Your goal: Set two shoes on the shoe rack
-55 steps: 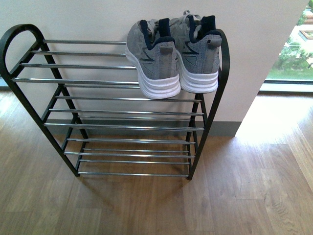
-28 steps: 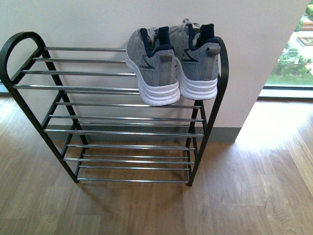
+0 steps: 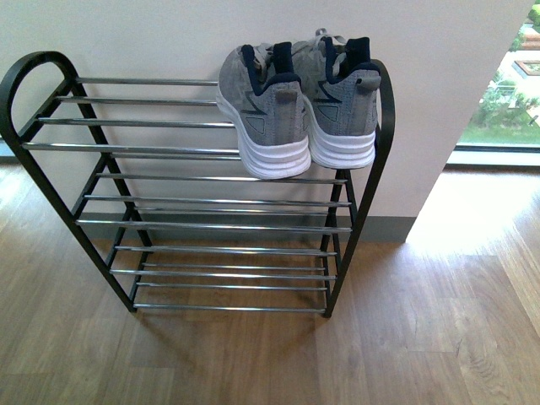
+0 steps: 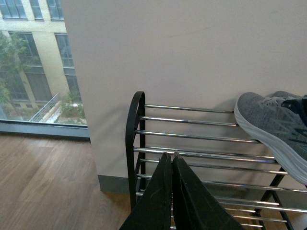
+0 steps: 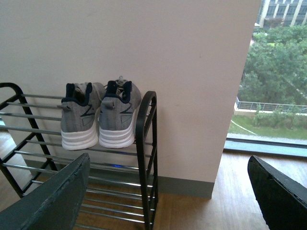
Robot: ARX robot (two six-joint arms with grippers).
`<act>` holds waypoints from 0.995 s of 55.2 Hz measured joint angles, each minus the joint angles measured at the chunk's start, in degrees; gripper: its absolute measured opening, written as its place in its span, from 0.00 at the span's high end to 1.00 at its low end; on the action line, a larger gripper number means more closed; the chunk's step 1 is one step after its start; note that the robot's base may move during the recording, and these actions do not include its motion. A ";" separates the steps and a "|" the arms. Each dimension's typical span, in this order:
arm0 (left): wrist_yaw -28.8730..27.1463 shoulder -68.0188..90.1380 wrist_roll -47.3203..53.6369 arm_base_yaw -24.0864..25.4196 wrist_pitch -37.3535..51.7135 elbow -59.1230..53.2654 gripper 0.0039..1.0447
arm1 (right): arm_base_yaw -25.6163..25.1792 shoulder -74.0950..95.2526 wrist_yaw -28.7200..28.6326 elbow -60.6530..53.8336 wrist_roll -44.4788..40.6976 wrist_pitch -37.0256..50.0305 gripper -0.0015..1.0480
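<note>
Shoes (image 3: 278, 118): pair on top tier of shoe rack (image 5: 142, 139), at its right end, held by neither gripper. Left gripper (image 4: 171, 155): fingers pressed together, nothing between them. Pair side by side, touching, heels facing out and overhanging front bar. Right gripper (image 5: 167, 163): spread wide, empty. Toes hidden behind heels in front view. Dark side marks too small to read.
</note>
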 joint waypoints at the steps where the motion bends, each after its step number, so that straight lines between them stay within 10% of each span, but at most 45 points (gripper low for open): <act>1: 0.00 -0.44 0.00 0.00 -0.37 -0.07 0.99 | 0.00 0.00 0.00 0.00 0.00 0.00 0.09; 55: 0.00 -29.70 0.02 0.00 -27.82 -0.37 0.99 | 0.00 0.00 0.00 0.00 0.00 0.00 0.09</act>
